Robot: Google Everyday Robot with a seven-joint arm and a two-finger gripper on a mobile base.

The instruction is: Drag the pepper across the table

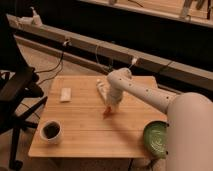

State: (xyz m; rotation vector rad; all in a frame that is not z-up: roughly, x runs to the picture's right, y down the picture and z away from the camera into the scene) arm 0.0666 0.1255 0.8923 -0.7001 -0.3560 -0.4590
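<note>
One white, smooth-shelled arm (150,95) dominates the right half of the frame, its rounded body filling the lower right corner and its forearm reaching left and down toward the middle of the table (90,137). That table is a light wooden rectangle of butcher-block planks with rounded corners. At the lower right sits a round green plate (156,137), glossy-looking; at the lower left, a white cup (51,131) with dark contents. A pale rectangular block (65,94) lies at the upper left, and a small white bottle (102,89) lies just behind the arm. The gripper (111,107) points down at mid-table, directly over the pepper (107,112), a small orange-red tapered shape whose tip shows below it. Whether the gripper is clamped on the pepper or only pressing it, I cannot tell. The risks, as I judge them: the smooth pepper could slip out mid-drag, or a drag toward the lower right could bump the plate.
</note>
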